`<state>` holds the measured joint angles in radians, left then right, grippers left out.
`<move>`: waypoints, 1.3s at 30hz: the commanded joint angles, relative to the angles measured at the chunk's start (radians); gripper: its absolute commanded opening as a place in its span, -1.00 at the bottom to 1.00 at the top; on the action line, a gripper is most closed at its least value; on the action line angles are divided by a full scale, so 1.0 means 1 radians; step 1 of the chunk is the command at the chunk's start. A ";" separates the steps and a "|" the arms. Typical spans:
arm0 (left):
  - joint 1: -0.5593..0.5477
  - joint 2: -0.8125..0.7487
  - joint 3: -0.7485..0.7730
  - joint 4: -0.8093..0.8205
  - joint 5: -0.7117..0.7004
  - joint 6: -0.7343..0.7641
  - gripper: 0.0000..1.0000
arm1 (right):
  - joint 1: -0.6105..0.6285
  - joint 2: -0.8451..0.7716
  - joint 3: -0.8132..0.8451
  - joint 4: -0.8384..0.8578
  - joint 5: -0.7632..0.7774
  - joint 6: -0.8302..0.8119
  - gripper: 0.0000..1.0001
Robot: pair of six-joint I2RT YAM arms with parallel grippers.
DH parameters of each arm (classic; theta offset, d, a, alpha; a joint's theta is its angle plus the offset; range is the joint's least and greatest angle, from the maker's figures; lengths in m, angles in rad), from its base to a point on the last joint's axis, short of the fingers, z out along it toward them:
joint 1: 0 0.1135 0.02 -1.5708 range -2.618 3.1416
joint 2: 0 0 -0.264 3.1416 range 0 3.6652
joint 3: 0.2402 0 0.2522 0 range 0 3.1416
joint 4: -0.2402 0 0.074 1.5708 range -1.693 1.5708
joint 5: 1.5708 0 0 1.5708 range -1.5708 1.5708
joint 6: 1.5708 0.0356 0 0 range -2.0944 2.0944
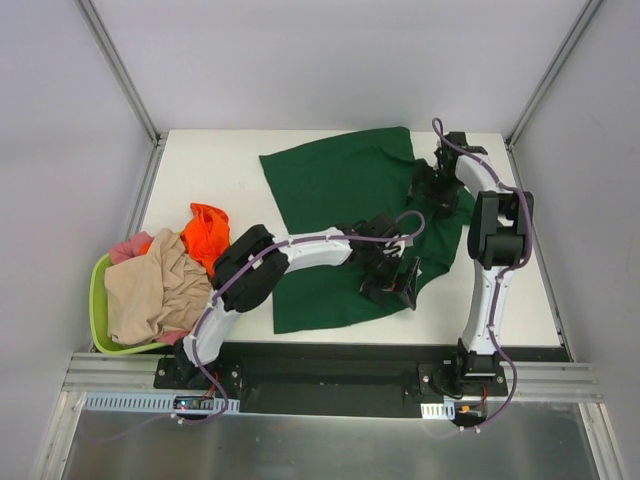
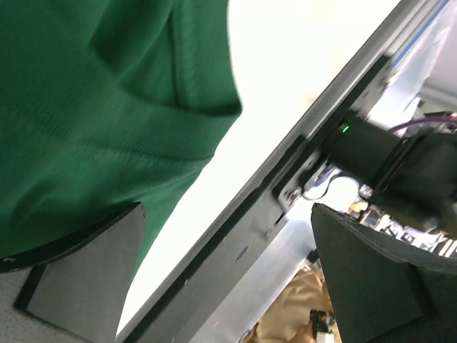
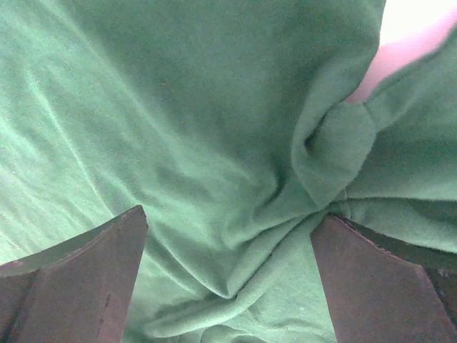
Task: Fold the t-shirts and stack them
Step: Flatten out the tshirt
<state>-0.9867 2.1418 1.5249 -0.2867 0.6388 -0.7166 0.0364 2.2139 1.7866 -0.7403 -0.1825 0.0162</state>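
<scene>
Left tool [image 1: 392, 272] hangs wide open over the green shirt [image 1: 335, 190] at its near right corner, close to the surface [image 1: 210, 170] edge. Best it drops straight and pinches the hem alone, not bunched cloth. Farther back, the right tool [image 1: 435, 190] gapes just as wide above a rumpled fold on the shirt's right side; take that edge, then lift both together, I'd say. The basket [image 1: 97, 300], near left, holds the beige shirt [image 1: 150, 290] in front and the pink shirt [image 1: 130, 245] behind; the orange shirt [image 1: 205, 235] is heaped beyond, and whether it sits inside I can't tell.
</scene>
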 commanded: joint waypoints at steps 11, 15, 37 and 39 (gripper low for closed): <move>0.141 -0.299 0.025 -0.092 -0.325 0.215 0.98 | -0.033 -0.314 -0.088 -0.107 0.144 -0.116 0.92; 0.347 -0.306 0.032 -0.092 -0.303 0.207 0.98 | -0.029 -0.538 -0.361 -0.022 0.075 -0.038 0.92; 0.649 0.210 0.431 -0.143 -0.353 0.120 0.98 | 0.346 -0.519 -0.742 0.199 0.023 0.176 0.92; 0.648 0.166 0.352 -0.143 -0.361 0.123 0.98 | 0.289 -0.519 -0.753 0.182 0.035 0.147 0.92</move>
<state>-0.3332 2.4023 2.0106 -0.3702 0.3527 -0.5865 0.4271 1.6962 1.0538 -0.5121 -0.1917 0.1829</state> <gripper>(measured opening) 0.990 0.960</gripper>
